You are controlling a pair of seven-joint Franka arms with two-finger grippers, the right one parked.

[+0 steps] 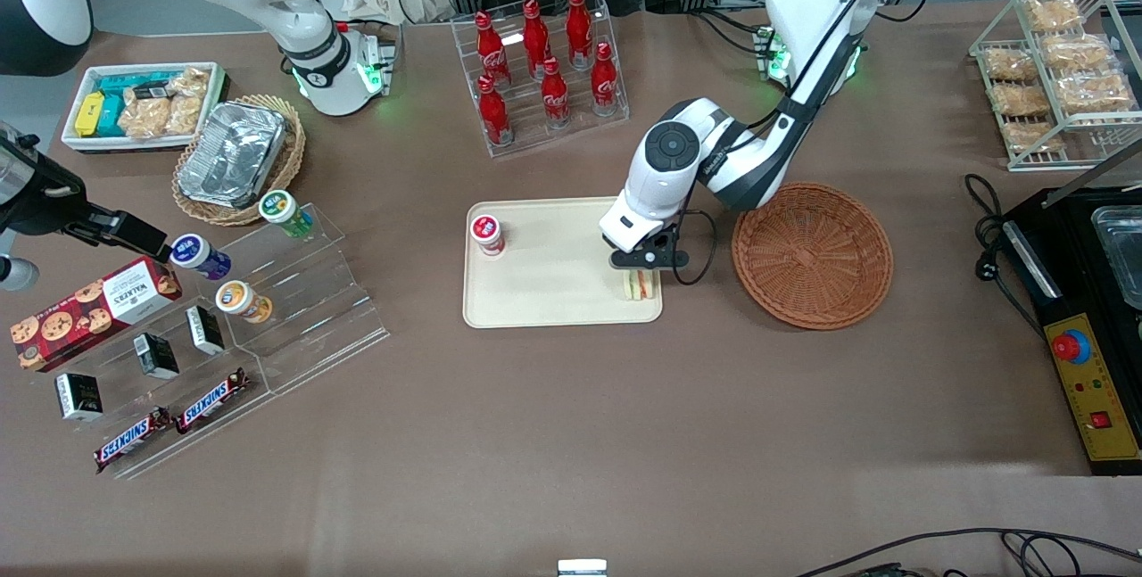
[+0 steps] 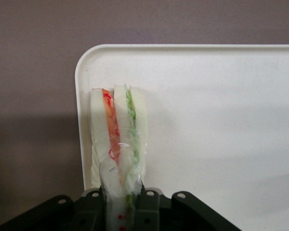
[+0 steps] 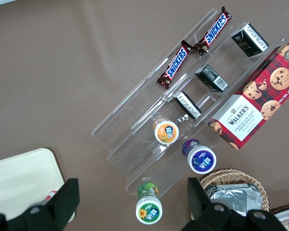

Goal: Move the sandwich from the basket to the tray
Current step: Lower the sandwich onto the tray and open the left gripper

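The sandwich [image 1: 638, 286] is a white-bread wedge with red, orange and green filling. It stands on edge at the corner of the cream tray [image 1: 553, 278] that lies nearest the reddish-brown wicker basket [image 1: 812, 254]. My gripper [image 1: 639, 268] is right above it, shut on it. In the left wrist view the black fingers [image 2: 93, 204] pinch the sandwich [image 2: 118, 130] from both sides, with the gripper [image 2: 121, 198] over the tray's rounded corner [image 2: 207, 120]. The basket beside the tray holds nothing.
A small red-lidded cup [image 1: 486, 234] stands on the tray, toward the parked arm's end. A rack of red cola bottles [image 1: 544, 69] is farther from the camera. A clear stepped stand with snacks [image 1: 268, 318] lies toward the parked arm's end. A black machine [image 1: 1079, 318] sits at the working arm's end.
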